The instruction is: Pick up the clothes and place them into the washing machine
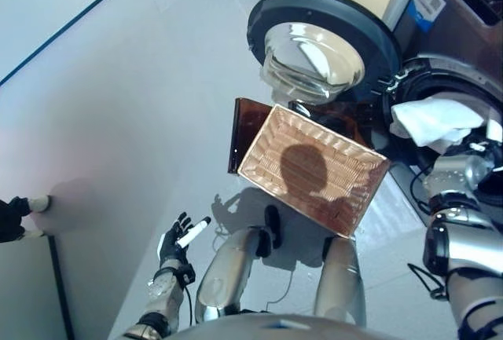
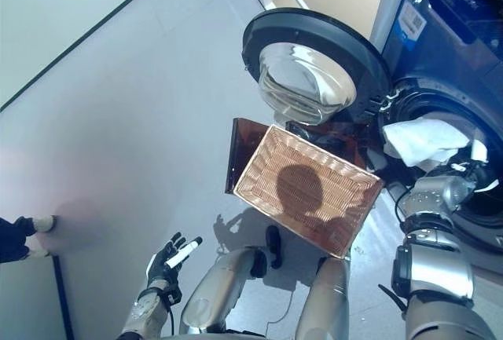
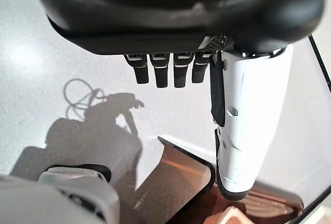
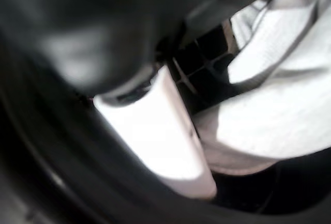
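Grey floor (image 1: pixel 134 96), an open dark front-loading washing machine (image 2: pixel 464 57) and a white cloth (image 1: pixel 434 120) at its drum mouth.

Bunched in the round drum opening, the white cloth lies partly over the lower rim, beside the washer's swung-open round glass door (image 1: pixel 318 49). Right robot hand (image 4: pixel 160 136) is at that opening against the cloth; whether its fingers grip the fabric I cannot tell. Just in front of the washer sits a rectangular woven wicker basket (image 1: pixel 271 140) with a brown translucent panel (image 1: pixel 244 132) at its far side. Left robot hand (image 1: pixel 177 242) hangs well away from the washer above the floor, fingers straight and spread, holding nothing. A person's shoe (image 1: pixel 35 202) shows farthest from the washer.
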